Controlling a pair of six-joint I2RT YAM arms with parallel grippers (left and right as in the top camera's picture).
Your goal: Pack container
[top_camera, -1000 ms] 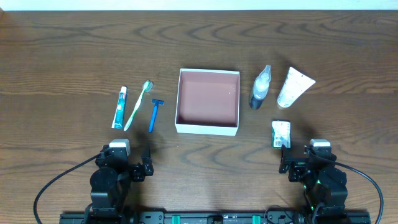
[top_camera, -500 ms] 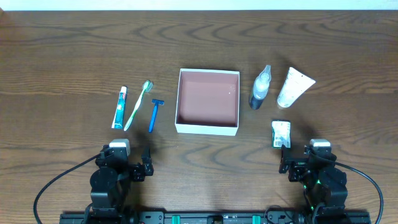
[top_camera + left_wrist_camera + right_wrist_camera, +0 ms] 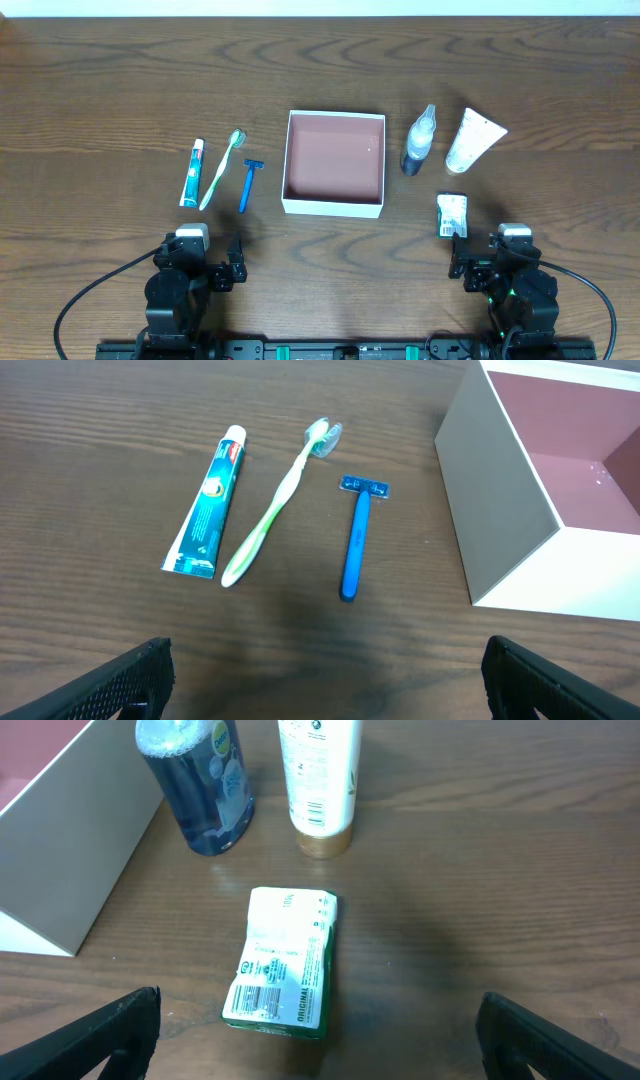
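Note:
The container (image 3: 335,205), a shallow white-walled box with a reddish-brown floor, sits mid-table and holds nothing; its wall shows in the left wrist view (image 3: 500,500) and the right wrist view (image 3: 70,850). Left of it lie a toothpaste tube (image 3: 191,172), a green toothbrush (image 3: 222,168) and a blue razor (image 3: 246,184). Right of it lie a blue bottle (image 3: 418,140), a white tube (image 3: 472,141) and a small green-and-white packet (image 3: 452,215). My left gripper (image 3: 231,270) is open and empty near the front edge. My right gripper (image 3: 458,262) is open and empty just in front of the packet (image 3: 282,970).
The dark wooden table (image 3: 100,90) stretches wide around the items. Both arm bases stand at the front edge.

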